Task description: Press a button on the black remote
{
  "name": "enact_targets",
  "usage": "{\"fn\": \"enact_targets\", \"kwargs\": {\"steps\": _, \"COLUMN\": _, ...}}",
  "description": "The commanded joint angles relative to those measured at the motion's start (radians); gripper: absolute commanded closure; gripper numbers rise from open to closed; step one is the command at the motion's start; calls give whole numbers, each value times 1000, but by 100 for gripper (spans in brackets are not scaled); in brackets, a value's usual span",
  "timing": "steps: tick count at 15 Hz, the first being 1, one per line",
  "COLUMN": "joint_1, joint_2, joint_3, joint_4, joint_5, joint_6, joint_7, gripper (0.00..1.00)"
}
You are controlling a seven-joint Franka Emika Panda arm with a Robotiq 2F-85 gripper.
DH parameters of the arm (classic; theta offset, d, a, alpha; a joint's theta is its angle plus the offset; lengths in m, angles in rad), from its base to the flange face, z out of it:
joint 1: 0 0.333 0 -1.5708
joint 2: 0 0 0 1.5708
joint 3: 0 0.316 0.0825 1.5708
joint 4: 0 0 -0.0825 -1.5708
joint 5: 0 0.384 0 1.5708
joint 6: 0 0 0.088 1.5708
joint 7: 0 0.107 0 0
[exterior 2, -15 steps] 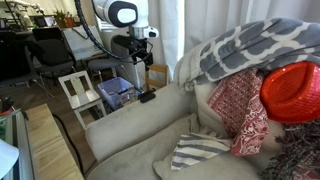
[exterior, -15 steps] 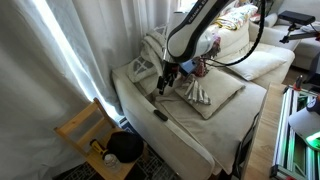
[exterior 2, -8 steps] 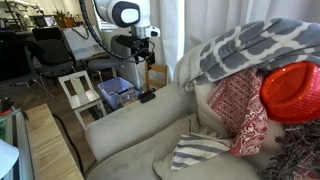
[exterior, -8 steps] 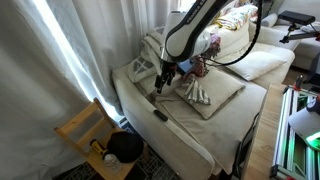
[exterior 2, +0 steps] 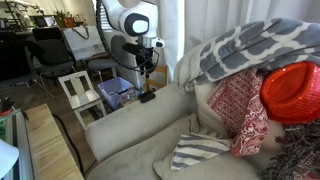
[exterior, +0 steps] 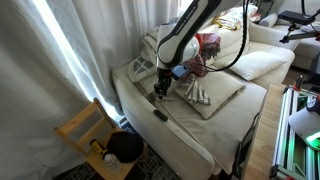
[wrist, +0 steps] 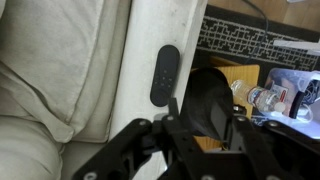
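Observation:
The black remote is a slim dark bar lying on top of the cream sofa arm. It also shows in an exterior view and in the wrist view, lengthwise along the arm with its buttons facing up. My gripper hangs just above it, pointing down, a short gap away from the remote. In the wrist view the gripper has its fingers about half open with nothing between them, tips just below the remote's near end.
A striped cloth lies on a cushion on the sofa seat beside the arm. Beside the sofa stands a wooden stool with a round black object. A plastic bottle lies on the stool. A white chair and curtains stand nearby.
The gripper's fingers have come partway together from wide open. The arm has tilted and dropped slightly toward the remote. The remote has not moved.

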Motion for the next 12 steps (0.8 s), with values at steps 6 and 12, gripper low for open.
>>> {"fn": "enact_targets", "kwargs": {"steps": 6, "joint_1": -22, "joint_2": 194, "joint_3": 15, "joint_4": 219, "joint_5": -36, "joint_6": -172, "joint_7": 31, "gripper": 100}}
{"fn": "enact_targets", "kwargs": {"steps": 12, "joint_1": -21, "joint_2": 313, "joint_3": 17, "joint_4": 334, "joint_5": -37, "joint_6": -180, "joint_7": 32, "gripper": 100}}
